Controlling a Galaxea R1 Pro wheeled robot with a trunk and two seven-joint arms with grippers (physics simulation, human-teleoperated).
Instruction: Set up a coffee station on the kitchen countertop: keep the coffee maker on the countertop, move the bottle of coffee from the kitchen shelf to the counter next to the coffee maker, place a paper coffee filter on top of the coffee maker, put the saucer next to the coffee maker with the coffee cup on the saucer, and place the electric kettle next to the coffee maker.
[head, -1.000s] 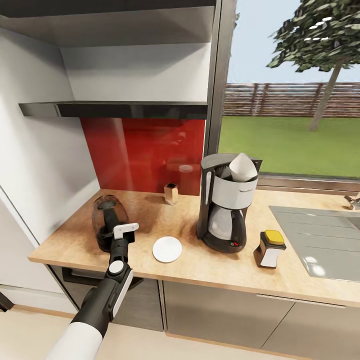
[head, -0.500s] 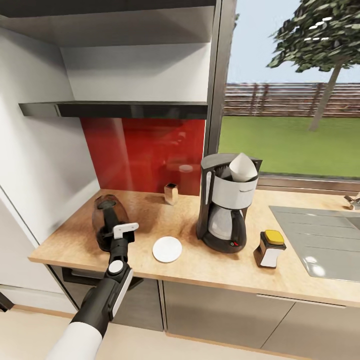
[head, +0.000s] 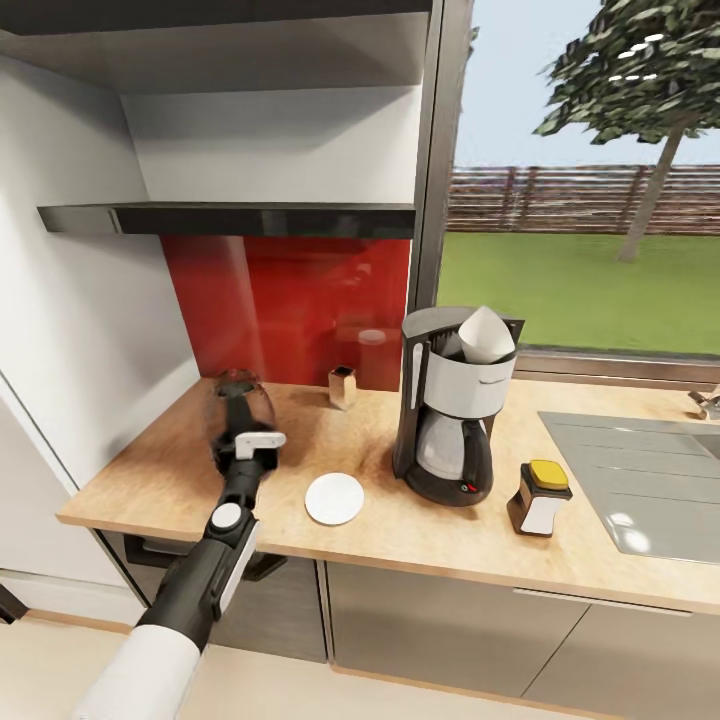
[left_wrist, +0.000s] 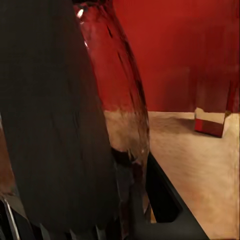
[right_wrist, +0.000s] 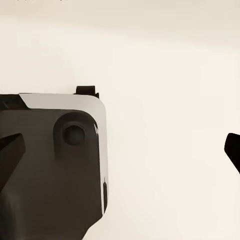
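My left gripper (head: 243, 430) is shut on the black handle of the electric kettle (head: 238, 400), which hangs slightly above the left part of the countertop (head: 400, 540). The left wrist view shows the kettle's translucent body (left_wrist: 125, 100) up close. The coffee maker (head: 452, 410) stands mid-counter with the paper coffee filter (head: 486, 335) on top. Between kettle and coffee maker lies the saucer (head: 334, 498), with nothing on it. The bottle of coffee (head: 541, 497) stands right of the coffee maker. The coffee cup is out of view. In the right wrist view, the right gripper (right_wrist: 122, 150) is open over pale floor.
A small tan box (head: 342, 387) stands against the red backsplash (head: 290, 300). The inset grey sink (head: 640, 480) lies at the right. A dark shelf (head: 230, 218) runs above the counter. A white wall closes off the left end.
My left gripper has lifted the kettle and carried it back and to the right, nearer the red backsplash. Everything else has stayed put.
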